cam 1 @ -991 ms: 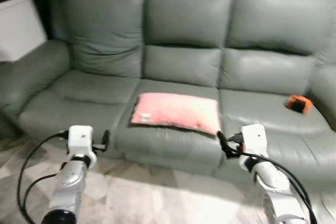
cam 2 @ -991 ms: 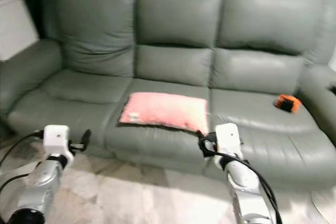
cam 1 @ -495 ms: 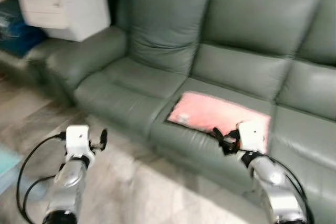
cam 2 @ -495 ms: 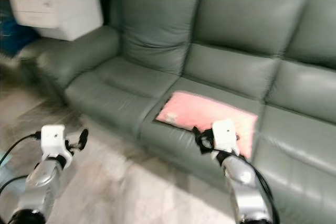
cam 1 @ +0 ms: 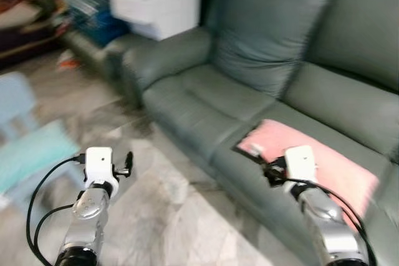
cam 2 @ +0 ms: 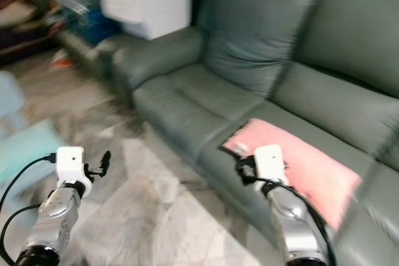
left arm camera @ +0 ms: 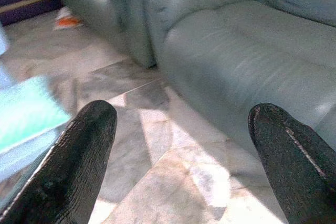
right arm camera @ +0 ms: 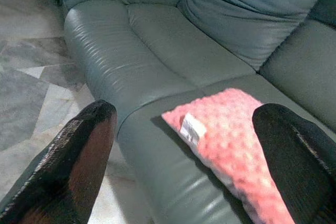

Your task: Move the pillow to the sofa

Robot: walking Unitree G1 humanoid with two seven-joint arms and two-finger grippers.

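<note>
Pink pillow [cam 1: 324, 165] flat on the green sofa [cam 1: 262, 85], on the middle seat cushion.

Largest first: sofa spanning the upper right, grey marbled floor [cam 1: 156, 216] in front, white box [cam 1: 159, 4] beyond the sofa's arm, blurred pale blue furniture [cam 1: 31, 154] at far left. Right tool [right arm camera: 184, 145] raised before the seat front, fingers [right arm camera: 73, 166] spread wide and holding nothing, pillow near and just ahead between them, white tag [right arm camera: 191, 128] at its near edge. Left tool [left arm camera: 184, 145] over the floor, well apart from the pillow, likewise spread and bare.
</note>
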